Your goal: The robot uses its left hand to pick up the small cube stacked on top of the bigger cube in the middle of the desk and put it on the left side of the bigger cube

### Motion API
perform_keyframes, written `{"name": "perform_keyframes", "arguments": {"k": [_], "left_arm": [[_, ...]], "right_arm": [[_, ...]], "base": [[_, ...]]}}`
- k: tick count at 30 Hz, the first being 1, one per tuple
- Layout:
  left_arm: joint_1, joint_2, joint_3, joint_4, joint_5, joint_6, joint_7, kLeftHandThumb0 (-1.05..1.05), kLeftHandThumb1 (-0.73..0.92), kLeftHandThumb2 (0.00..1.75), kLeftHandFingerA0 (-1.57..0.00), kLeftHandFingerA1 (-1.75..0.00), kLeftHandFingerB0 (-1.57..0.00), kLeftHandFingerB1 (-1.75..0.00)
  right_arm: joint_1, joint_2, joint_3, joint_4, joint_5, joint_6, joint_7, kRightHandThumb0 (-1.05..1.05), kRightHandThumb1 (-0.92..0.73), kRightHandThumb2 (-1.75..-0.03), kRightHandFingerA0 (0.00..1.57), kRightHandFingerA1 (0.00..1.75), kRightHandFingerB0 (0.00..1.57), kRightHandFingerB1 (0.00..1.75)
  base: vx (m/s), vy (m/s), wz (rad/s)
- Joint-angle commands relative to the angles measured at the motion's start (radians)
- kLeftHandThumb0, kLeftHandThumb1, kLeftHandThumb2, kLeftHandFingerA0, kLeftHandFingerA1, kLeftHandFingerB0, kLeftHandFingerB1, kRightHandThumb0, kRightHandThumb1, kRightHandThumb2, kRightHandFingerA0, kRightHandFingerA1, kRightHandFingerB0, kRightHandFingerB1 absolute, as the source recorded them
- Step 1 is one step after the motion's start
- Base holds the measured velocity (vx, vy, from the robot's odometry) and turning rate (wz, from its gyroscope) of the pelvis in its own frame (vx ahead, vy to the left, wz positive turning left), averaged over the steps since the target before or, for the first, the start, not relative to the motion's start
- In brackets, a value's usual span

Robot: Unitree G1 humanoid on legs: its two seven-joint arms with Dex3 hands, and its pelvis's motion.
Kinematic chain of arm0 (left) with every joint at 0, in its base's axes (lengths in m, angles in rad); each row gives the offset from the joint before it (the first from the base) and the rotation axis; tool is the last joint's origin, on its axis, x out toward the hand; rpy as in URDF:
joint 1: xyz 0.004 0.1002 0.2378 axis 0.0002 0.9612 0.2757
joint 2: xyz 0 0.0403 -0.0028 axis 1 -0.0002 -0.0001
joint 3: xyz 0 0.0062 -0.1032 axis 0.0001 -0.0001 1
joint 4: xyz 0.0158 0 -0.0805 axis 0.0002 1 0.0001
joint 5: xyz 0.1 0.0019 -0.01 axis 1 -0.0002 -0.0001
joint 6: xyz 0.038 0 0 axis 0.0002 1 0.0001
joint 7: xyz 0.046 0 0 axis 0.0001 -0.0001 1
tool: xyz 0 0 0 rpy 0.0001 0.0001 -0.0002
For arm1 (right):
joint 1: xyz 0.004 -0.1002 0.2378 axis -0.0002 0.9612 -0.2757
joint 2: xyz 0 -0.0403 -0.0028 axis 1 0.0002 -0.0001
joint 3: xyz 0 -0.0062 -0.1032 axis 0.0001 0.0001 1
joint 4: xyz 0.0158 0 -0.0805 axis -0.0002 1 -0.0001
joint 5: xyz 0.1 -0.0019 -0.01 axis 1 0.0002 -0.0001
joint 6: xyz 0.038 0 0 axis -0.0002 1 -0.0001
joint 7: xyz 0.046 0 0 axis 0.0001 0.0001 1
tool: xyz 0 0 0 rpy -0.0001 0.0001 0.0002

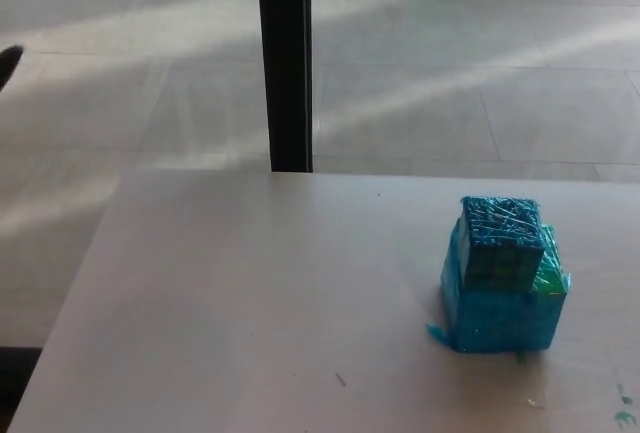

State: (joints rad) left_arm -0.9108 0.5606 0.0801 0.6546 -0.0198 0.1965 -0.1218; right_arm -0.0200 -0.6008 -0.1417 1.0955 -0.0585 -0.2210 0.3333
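A small blue cube [500, 241] sits on top of a bigger blue cube [497, 319] on the right part of the pale desk [250, 293]. A green patch [548, 279] shows on the bigger cube's top right. A small black tip of my left hand [7, 63] pokes in at the picture's left edge, far from the cubes and out over the floor. Too little of it shows to tell how it is held. My right hand does not show.
A black vertical post [285, 63] stands behind the desk's far edge. Beyond it lies a tiled floor [450, 73] with streaks of light. The desk's left edge runs diagonally towards the lower left corner.
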Motion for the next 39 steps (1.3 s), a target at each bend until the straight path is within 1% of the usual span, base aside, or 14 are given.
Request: {"name": "perform_keyframes", "arguments": {"k": [1,3,4,5,10,11,18,20,21,26,27,29,30,39], "left_arm": [[-0.374,-0.092,-0.221,-0.016,0.176,0.090,-0.089,-0.91,0.68,0.61,-0.85,-1.08,-0.24,-0.35],[-0.402,-0.141,-0.259,-0.012,0.177,0.080,-0.095,-0.92,0.69,0.62,-0.73,-0.94,-0.20,-0.34],[-0.417,-0.172,-0.269,-0.009,0.166,0.083,-0.102,-0.92,0.67,0.62,-0.26,-0.73,-0.19,-0.33],[-0.434,-0.202,-0.274,-0.004,0.151,0.107,-0.105,-0.92,0.65,0.61,-0.20,-0.59,-0.21,-0.34],[-0.453,-0.366,-0.304,0.011,0.111,0.123,-0.062,-0.84,0.64,0.60,-0.39,-0.49,-0.23,-0.34],[-0.457,-0.418,-0.311,0.028,0.104,0.115,-0.046,-0.89,0.64,0.60,-0.28,-0.54,-0.26,-0.34],[-0.472,-0.601,-0.371,0.069,0.142,0.064,-0.021,-0.89,0.64,0.60,-0.22,-0.57,-0.24,-0.34],[-0.477,-0.649,-0.367,0.086,0.128,0.076,-0.030,-0.86,0.49,0.90,-0.28,-0.59,-0.16,-0.43],[-0.473,-0.663,-0.363,0.090,0.124,0.074,-0.034,-0.89,0.63,0.60,-0.29,-0.50,-0.24,-0.33],[-0.438,-0.698,-0.401,0.101,0.162,0.036,-0.038,-0.88,0.66,0.60,-0.23,-0.47,-0.25,-0.33],[-0.435,-0.700,-0.406,0.105,0.167,0.036,-0.038,-0.86,0.66,0.60,-0.26,-0.48,-0.24,-0.34],[-0.417,-0.713,-0.414,0.106,0.172,0.055,-0.042,-0.85,0.65,0.58,-0.31,-0.51,-0.25,-0.33],[-0.408,-0.715,-0.427,0.102,0.180,0.064,-0.051,-0.86,0.51,0.90,-0.32,-0.62,-0.20,-0.45],[-0.357,-0.678,-0.546,0.083,0.263,0.086,-0.138,-0.90,0.64,0.60,-0.24,-0.52,-0.22,-0.34]], "right_arm": [[0.008,-0.035,-0.003,0.023,0.004,-0.016,0.020,-0.77,-0.53,-0.63,0.60,0.91,0.54,0.72],[0.003,-0.037,-0.004,0.032,0.004,-0.015,0.017,-0.80,-0.40,-0.96,0.66,0.88,0.50,0.71],[0.001,-0.038,-0.002,0.032,0.001,-0.014,0.011,-0.78,-0.40,-0.96,0.68,0.89,0.51,0.71],[-0.003,-0.037,0.002,0.031,-0.004,-0.012,0.004,-0.79,-0.40,-0.97,0.69,0.89,0.50,0.71],[-0.010,-0.033,0.009,0.043,-0.008,-0.020,0.017,-0.78,-0.40,-0.97,0.67,0.88,0.47,0.70],[-0.010,-0.032,0.009,0.044,-0.006,-0.022,0.017,-0.80,-0.54,-0.62,0.62,0.92,0.53,0.71],[-0.028,-0.037,0.010,0.040,-0.005,-0.023,0.029,-0.79,-0.37,-0.91,0.63,0.87,0.52,0.73],[-0.030,-0.037,0.012,0.046,-0.008,-0.038,0.031,-0.81,-0.54,-0.63,0.61,0.90,0.52,0.72],[-0.034,-0.039,0.017,0.047,-0.014,-0.037,0.026,-0.80,-0.54,-0.62,0.63,0.90,0.53,0.71],[-0.045,-0.043,0.023,0.039,-0.015,-0.022,0.033,-0.80,-0.56,-0.62,0.60,0.90,0.54,0.70],[-0.048,-0.043,0.022,0.041,-0.014,-0.025,0.034,-0.77,-0.40,-0.98,0.65,0.88,0.49,0.70],[-0.056,-0.043,0.023,0.048,-0.013,-0.032,0.036,-0.80,-0.55,-0.61,0.62,0.90,0.55,0.70],[-0.059,-0.042,0.023,0.051,-0.013,-0.029,0.035,-0.81,-0.55,-0.61,0.63,0.90,0.57,0.70],[-0.073,-0.047,0.029,0.047,-0.020,-0.030,0.031,-0.78,-0.55,-0.64,0.61,0.90,0.55,0.70]], "base": [[0.00,0.000,0.00],[0.00,0.000,0.00],[0.00,0.000,0.00],[0.00,0.000,0.00],[0.00,0.000,0.00],[0.00,0.000,0.00],[0.00,0.000,0.00],[0.00,0.000,0.00],[0.00,0.000,0.00],[0.00,0.000,0.00],[0.00,0.000,0.00],[0.00,0.000,0.00],[0.00,0.000,0.00],[0.00,0.000,0.00]]}}
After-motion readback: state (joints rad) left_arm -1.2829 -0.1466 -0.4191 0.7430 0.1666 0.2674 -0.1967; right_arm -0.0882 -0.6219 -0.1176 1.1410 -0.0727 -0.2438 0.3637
